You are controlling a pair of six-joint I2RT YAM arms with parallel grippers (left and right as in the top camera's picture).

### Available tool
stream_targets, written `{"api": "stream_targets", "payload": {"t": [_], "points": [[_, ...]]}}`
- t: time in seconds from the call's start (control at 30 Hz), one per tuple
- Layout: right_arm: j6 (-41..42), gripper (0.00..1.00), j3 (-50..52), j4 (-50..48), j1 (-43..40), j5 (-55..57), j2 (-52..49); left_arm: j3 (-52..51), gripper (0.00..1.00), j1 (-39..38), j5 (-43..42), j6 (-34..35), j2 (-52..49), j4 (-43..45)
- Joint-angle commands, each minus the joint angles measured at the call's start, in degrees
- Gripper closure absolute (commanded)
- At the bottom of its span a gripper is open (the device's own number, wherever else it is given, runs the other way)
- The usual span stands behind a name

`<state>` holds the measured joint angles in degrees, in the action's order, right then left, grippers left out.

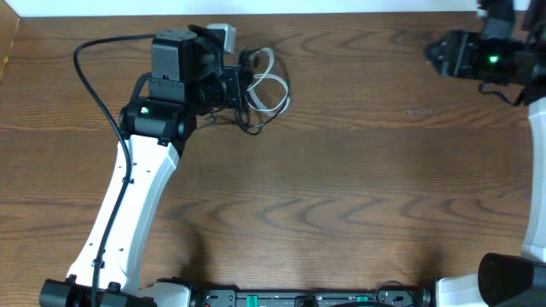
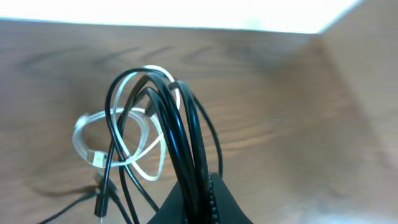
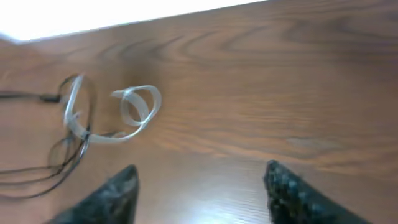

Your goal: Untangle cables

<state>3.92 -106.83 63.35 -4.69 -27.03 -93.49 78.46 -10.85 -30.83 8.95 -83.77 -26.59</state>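
Brown wooden bench (image 1: 358, 170) with dark wavy grain, spread across the whole scene. Bright white strip (image 1: 341, 5) of light along the far edge.

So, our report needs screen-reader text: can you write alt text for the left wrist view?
The left pincer, shut on a bunch of black cables, holds their loops above a wooden table. A white cable coils beside them, tangled with the black loops.
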Motion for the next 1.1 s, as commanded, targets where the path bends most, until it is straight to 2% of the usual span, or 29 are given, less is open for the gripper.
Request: {"api": "stream_targets", "payload": {"t": [0.0, 0.2, 0.27, 0.37, 0.63, 0.77, 0.93, 1.07], "points": [[-2.32, 0.34, 1.51, 0.09, 4.61, -5.84, -1.11, 0.55, 0.93, 0.13, -10.78, 1.44, 0.83, 1.97], [-1.42, 0.23, 2.01, -0.63, 13.03, -7.04, -5.4, 0.55, 0.93, 0.13, -11.61, 3.63, 0.83, 2.25], [0.15, 0.23, 2.01, -2.01, 15.74, -6.99, -7.37, 0.55, 0.93, 0.11, -12.28, 3.85, 0.83, 2.29], [4.85, 0.27, 2.01, -5.86, 19.76, -7.02, -12.5, 0.55, 0.93, 0.11, -12.31, 4.61, 0.83, 2.21], [14.03, 0.35, 2.01, -15.98, 23.96, -9.49, -20.06, 0.55, 0.93, 0.13, -12.26, 4.68, 0.83, 2.27], [19.32, 0.48, 2.01, -17.03, 26.47, -3.96, -24.02, 0.55, 0.93, 0.13, -12.22, 4.68, 0.83, 2.86], [19.37, 0.67, 2.01, -13.14, 27.12, 6.32, -28.37, 0.55, 0.93, 1.03, -10.95, 4.66, 0.83, 5.31], [19.19, 0.95, 2.05, -7.21, 24.94, 19.76, -29.57, 0.55, 0.93, 4.46, -9.64, 4.61, 0.83, 6.43]]}}
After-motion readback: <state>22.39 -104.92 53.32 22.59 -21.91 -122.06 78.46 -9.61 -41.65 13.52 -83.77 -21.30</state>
